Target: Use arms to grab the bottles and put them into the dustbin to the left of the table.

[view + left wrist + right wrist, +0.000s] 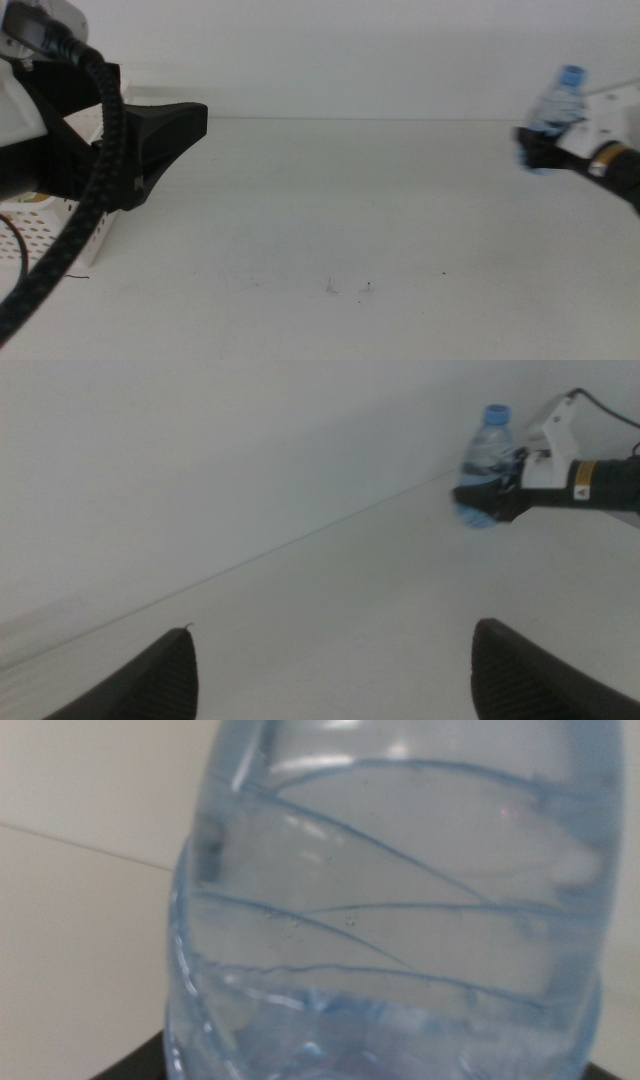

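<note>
Table (350, 210): plain white, flat, few dark specks near front. Bin (40, 235): white, perforated, far left edge, behind left arm. Left gripper (330, 670): jaws wide apart, holding nothing, above left side. Right gripper (540, 150): clamped on water bottle (558, 100), clear ribbed plastic, blue cap, lifted at right edge.

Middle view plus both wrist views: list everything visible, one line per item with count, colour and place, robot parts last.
water bottle: one, clear with blue cap, held off the table at the far right, slightly tilted.
dustbin: one, white with round holes, at the table's left edge, mostly hidden behind the left arm.
table: one, white, a few tiny dark specks near the front.
cable: one, thick black braided, hanging from the left arm.
left end effector: one, black, jaws wide apart and empty, over the table's left side.
right end effector: one, black with white housing, closed around the water bottle.
</note>
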